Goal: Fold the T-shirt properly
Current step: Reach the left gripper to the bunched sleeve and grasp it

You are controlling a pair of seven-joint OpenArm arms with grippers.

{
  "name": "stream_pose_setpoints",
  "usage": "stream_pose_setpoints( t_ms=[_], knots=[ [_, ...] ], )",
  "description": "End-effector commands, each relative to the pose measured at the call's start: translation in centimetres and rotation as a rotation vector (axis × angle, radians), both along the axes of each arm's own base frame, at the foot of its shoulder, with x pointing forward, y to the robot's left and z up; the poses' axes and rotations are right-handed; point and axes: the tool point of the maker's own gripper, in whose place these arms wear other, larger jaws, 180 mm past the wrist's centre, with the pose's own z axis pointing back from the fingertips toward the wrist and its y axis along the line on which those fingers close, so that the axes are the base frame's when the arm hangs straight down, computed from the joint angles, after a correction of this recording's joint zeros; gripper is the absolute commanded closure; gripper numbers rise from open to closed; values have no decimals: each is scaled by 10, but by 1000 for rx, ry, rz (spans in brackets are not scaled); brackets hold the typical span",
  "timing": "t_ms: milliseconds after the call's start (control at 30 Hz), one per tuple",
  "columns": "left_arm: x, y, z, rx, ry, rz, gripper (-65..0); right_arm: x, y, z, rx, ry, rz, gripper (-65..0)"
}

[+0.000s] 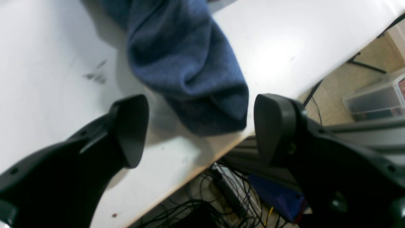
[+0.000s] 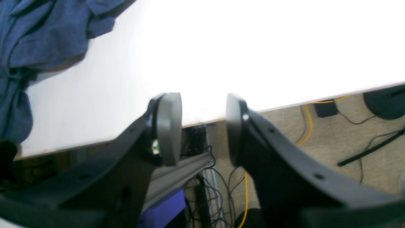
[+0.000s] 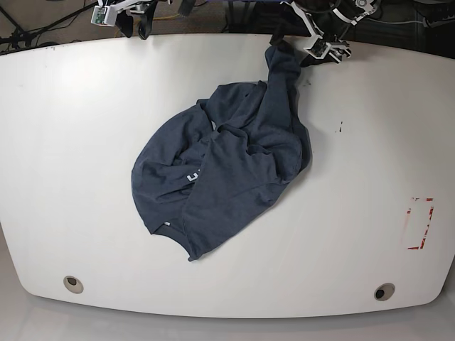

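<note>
Black fingers of the left gripper (image 1: 201,129) fill the bottom of the left wrist view, spread wide with nothing between them; just beyond the gap lies the bunched end of a sleeve of the T-shirt (image 1: 186,72), resting right at the worktop (image 1: 47,47) edge in the lower middle of that frame. In the base view that sleeve stretches up to the top centre of the frame, while the rest of the T-shirt (image 3: 227,170) sits crumpled in the middle of the worktop (image 3: 370,142), still unfolded.

Several risks follow from this layout. If the left gripper closes too low, one finger could catch the worktop edge rather than the cloth, since the right-hand finger hangs past that edge, over the frame rails and cables (image 1: 190,209) below. A shallow pinch on the thick, rolled fabric could slip off. Dragging the sleeve outward could pull it over the edge and let it dangle.

At the upper left of the base view, the right gripper (image 2: 204,129) hangs past the worktop edge, partly parted and holding nothing, with cloth only at the far left of its view. Reaching from there, it could shove the heap instead of spreading it.
</note>
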Motion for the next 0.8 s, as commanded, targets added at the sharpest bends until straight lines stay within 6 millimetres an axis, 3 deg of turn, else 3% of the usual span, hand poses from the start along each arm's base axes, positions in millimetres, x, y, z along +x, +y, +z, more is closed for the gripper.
stream_pose_setpoints(
  t_ms=[0,100,167,233,367,400,633,767],
  knots=[
    [-9,5,-8,10,35,0,-479,1,-2,9,-4,-28,-3,-219],
    [-14,8,-15,20,55,3,-476,3,-2,8,-4,-31,-4,-219],
    [-16,11,-20,28,68,5,-440,12,-2,10,-4,-56,-2,-219],
    [-10,13,-21,33,59,8,-347,19,-3,11,-13,-70,3,-222],
    [-5,20,-28,51,62,19,-39,41,-2,17,-11,-131,10,-222],
    [-5,20,-28,52,61,20,0,45,-1,17,-10,-136,13,-222],
    [17,51,-21,102,11,85,0,101,4,18,-9,-152,103,-224],
    [22,73,-19,138,-2,129,0,134,22,23,24,-158,177,-225]
  ],
)
